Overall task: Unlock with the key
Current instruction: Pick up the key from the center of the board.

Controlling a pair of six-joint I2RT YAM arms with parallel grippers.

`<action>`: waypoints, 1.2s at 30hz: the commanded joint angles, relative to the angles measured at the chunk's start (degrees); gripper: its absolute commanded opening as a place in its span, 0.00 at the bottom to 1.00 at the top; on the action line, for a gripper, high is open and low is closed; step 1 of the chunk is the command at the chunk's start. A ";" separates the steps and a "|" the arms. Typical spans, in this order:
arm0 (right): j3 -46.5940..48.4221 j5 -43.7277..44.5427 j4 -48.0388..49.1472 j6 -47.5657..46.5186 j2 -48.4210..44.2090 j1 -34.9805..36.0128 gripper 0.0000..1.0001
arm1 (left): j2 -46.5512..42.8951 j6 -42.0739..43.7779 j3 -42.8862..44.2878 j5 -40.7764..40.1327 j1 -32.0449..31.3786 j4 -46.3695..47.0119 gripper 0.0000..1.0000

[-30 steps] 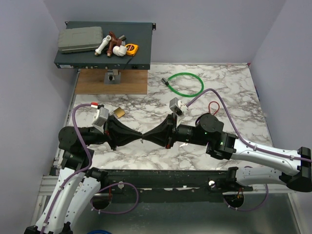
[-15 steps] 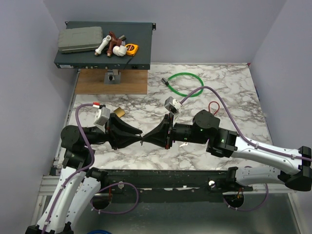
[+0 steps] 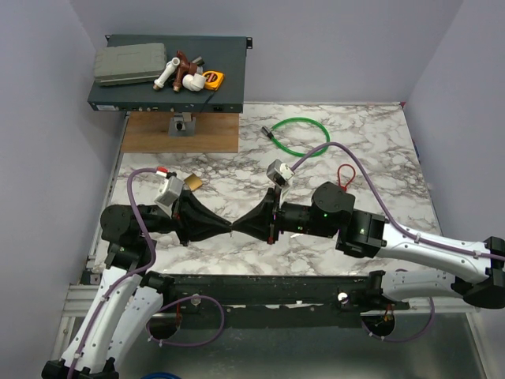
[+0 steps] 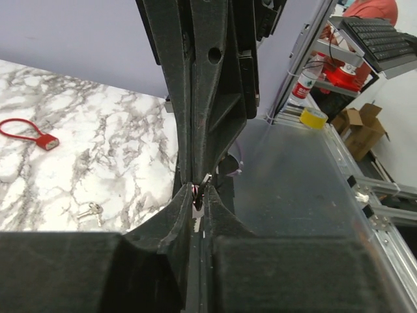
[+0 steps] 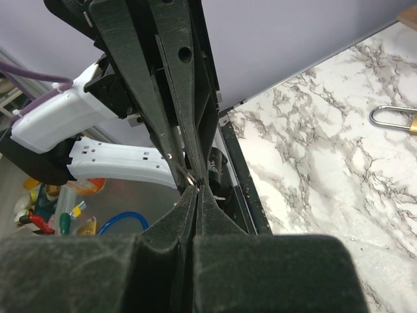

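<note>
Key (image 5: 189, 177), clamped in the closed right gripper against the opening left gripper, should be transferred squarely.

Bright, even overhead light; top view sharp, with soft shadows under the arms on the marble table (image 3: 371, 150). Wrist views: left gripper (image 4: 196, 197) and right gripper (image 5: 195, 190) loom dark and blurred up close, the key (image 4: 196, 220) a pale sliver, backgrounds crisp.
</note>
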 commanded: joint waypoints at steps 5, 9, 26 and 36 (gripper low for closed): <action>0.71 6.36 -2.19 -1.43 1.70 -0.76 0.01 | -0.35 0.58 1.11 5.76 -0.80 -0.91 0.12; 1.44 5.94 -4.21 -1.66 2.16 -0.71 0.01 | -0.47 2.98 2.24 4.78 -0.80 -3.99 0.29; 1.01 9.74 -5.71 -1.86 1.05 -0.74 0.01 | -1.41 9.68 5.17 -6.35 -0.80 -14.93 0.00; -0.46 11.83 -4.87 -2.77 0.15 -0.76 0.01 | -2.18 10.77 6.52 -13.94 -0.80 -18.36 0.00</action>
